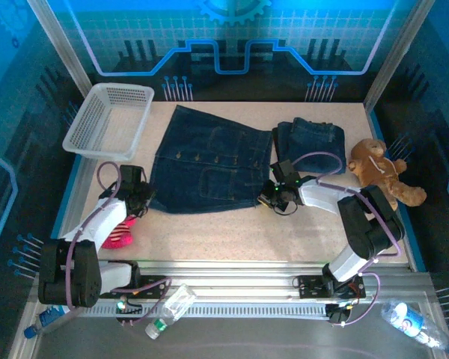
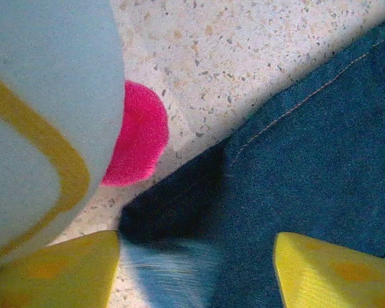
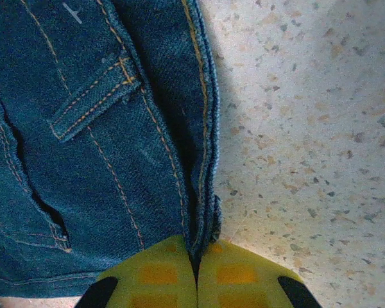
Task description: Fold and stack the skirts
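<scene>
Denim on the tabletop (image 1: 232, 232): the buttoned denim skirt (image 1: 209, 161) lies spread flat between your two arms, its near edge running from the left end effector (image 1: 144, 200) to the right end effector (image 1: 269, 196). The right one is pinched together on the skirt's near right corner, with a fold of stitched edge caught between its pads (image 3: 234, 276) and a pocket flap just beyond. The left one stands apart, its fingers (image 2: 333, 269) straddling the near left corner without gripping. The pink-and-white plush toy (image 2: 138, 138) sits just to its outer side.

By the look of it, you are at the start of the fold, with one corner taken and the other not. Your next move calls for closing the left on its corner, then lifting both corners together and carrying the near edge away over the cloth.

The button row runs crosswise, from one end effector toward the other, so the skirt's long axis appears to lie side to side, narrower end toward the right. A folded denim skirt (image 1: 310, 146) lies beyond the right end effector.
</scene>
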Available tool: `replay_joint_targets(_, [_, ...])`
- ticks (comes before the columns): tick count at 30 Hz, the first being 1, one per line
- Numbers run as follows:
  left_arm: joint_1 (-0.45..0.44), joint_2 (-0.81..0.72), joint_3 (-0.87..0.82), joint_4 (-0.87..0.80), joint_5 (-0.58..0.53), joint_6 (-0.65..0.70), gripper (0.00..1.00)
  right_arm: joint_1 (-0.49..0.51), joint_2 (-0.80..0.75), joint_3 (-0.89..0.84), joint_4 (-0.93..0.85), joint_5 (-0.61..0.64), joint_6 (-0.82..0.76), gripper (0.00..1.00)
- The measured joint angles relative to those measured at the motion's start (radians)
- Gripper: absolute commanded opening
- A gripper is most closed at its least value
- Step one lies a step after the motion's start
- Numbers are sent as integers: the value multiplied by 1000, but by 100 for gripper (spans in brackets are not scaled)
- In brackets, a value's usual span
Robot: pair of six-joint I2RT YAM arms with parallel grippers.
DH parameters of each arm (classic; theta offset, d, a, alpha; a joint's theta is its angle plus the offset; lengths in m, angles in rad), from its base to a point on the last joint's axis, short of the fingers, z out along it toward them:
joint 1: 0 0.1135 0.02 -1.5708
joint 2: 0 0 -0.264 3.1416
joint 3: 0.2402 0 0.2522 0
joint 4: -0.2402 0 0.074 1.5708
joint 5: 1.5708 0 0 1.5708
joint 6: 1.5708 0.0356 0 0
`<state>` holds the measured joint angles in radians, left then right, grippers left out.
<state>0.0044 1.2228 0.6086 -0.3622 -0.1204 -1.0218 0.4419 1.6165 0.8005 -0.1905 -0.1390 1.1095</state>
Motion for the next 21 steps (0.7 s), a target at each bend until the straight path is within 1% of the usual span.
replay_joint_targets(2, [-1,0,0,-9,2,-18,85,0,0,1,-1,0,-3,0])
replay_joint_targets(4, [-2,-3,-4,-25,1,-32,86,0,1,3,-3,0,-4,0])
replay_joint_targets(10, [-11,-31,-49,-24,23,-68,68,0,7,5,-3,-1,-4,0])
replay_joint_targets(14, [-14,28,-48,-2,44,-80,65,0,16,6,-3,-3,-4,0])
replay_joint_targets(17, [-25,81,-48,6,48,-80,60,0,17,6,-3,-3,-4,0])
replay_joint_targets(19, [-27,86,-42,1,45,-81,54,0,17,6,-3,-3,-4,0])
replay_joint_targets(20, [-28,87,-41,-5,41,-84,49,0,16,6,-3,-3,-4,0])
replay_joint_targets(21, [-28,91,-41,-11,37,-84,41,0,17,6,-3,-3,-4,0])
